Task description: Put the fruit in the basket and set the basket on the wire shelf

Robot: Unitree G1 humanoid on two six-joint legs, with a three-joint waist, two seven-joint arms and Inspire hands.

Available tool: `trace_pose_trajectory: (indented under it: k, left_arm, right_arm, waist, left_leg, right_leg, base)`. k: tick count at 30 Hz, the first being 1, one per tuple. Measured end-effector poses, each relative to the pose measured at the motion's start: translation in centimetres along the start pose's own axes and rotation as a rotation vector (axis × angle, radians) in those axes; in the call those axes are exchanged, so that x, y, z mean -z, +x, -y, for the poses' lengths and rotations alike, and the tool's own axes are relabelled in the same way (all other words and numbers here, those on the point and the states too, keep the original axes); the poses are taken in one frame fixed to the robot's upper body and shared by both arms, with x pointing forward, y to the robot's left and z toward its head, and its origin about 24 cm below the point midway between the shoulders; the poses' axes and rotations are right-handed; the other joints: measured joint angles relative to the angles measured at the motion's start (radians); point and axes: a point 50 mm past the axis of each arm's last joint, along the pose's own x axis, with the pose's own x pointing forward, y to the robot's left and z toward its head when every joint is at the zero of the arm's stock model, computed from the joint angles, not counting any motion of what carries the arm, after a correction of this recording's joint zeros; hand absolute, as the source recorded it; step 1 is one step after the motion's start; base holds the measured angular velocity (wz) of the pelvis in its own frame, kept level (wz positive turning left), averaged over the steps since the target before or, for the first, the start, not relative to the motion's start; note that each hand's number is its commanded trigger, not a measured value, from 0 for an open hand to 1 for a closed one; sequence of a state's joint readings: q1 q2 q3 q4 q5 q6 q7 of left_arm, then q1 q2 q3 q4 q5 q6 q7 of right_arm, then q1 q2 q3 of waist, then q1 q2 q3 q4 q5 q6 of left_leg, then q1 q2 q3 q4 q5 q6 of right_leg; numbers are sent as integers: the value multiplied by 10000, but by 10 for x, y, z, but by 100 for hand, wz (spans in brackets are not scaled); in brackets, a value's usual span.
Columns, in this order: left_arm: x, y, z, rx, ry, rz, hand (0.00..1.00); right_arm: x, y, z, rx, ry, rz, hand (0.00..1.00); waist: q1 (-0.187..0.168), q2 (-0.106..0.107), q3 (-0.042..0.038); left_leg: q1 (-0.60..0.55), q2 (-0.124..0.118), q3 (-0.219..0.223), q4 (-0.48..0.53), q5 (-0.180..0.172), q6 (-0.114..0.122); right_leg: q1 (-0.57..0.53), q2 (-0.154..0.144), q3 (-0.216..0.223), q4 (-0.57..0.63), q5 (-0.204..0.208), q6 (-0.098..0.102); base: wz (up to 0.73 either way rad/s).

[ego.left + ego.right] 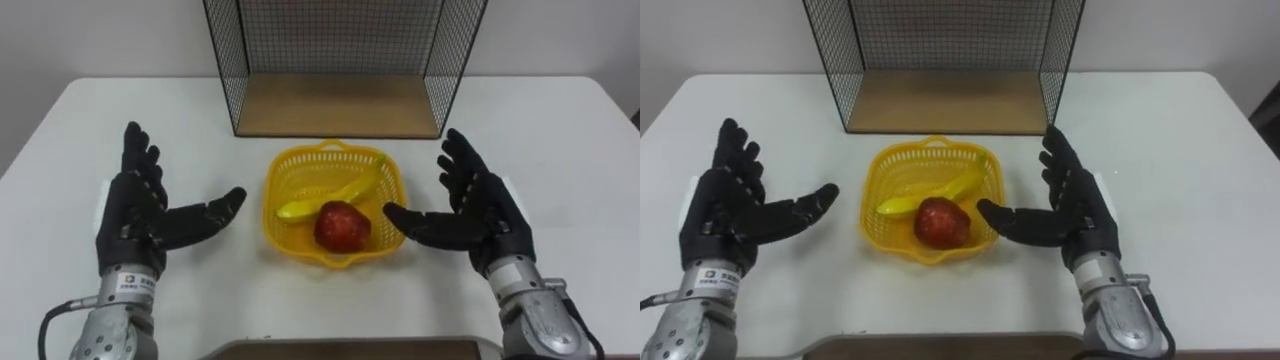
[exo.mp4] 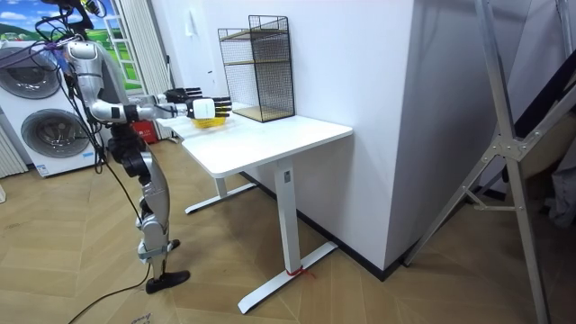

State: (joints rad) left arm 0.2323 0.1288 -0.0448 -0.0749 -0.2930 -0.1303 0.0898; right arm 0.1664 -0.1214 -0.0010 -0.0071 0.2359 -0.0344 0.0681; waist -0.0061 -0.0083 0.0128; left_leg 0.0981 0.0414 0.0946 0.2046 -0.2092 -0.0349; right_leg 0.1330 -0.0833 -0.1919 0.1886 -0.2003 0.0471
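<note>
You are holding both arms out over the white surface (image 1: 560,140), one on each side of the basket (image 1: 282,180). In the lower left of the left eye view, your left robot hand (image 1: 140,215) is hanging palm inward. Its black fingers are spread straight and its thumb is pointing right toward the basket; it is gripping nothing. In the lower right, your right robot hand (image 1: 485,215) is mirroring that pose, fingers splayed upward and thumb reaching left, just beside the basket's right rim. It too is carrying nothing. You cannot tell whether the thumb is touching the rim.

The basket is sitting at the centre of the frame between the two hands, nearer the right one. It is yellow latticed plastic, roughly square with rounded corners and a small arched handle at its far edge. Inside, a round, glossy red apple (image 1: 342,226) is lying at the near side. A yellow banana (image 1: 330,198) is lying diagonally behind it, running toward the far right corner.

Just beyond the basket, at top centre, the wire shelf (image 1: 340,105) is standing on the surface. It has black mesh walls, an open front and a flat brown wooden base.
</note>
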Motion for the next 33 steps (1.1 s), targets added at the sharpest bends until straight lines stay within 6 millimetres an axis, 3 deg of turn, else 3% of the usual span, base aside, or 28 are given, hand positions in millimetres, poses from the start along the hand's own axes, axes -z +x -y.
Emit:
trace_pose_trajectory:
  k: [12, 19, 26, 33]
  left_arm:
    - [14, -2, 4, 663, -63, -622, 0]
    - [24, -4, 7, 1040, -154, -1143, 0]
    - [27, -5, 10, 1149, -297, -1348, 0]
    - [34, -9, 27, 2068, -426, -1644, 0]
  right_arm:
    - [5, 0, -6, -218, 231, -216, 0]
    - [19, -1, -8, -266, 432, -810, 0]
    - [19, 1, -8, -277, 502, -772, 0]
    - [21, 0, -20, -808, 1199, -856, 0]
  waist:
    - [-112, -47, 12]
    - [89, -126, 53]
    - [116, -19, 4]
    - [89, 33, -31]
  left_leg:
    - [29, 9, 140, 3, 0, 0]
    - [-47, 31, 283, 17, -1, 2]
    - [-254, 64, 344, 154, -3, 5]
    - [-166, 77, 431, 71, -2, 6]
  right_leg:
    - [-58, 4, 153, 33, 0, 0]
    - [-236, 3, 269, 177, 0, 0]
    - [-441, 7, 267, 313, 7, -12]
    - [-426, 18, 335, 319, 19, -29]
  base:
    - [-3]
    - [-5]
    - [0]
    - [-3]
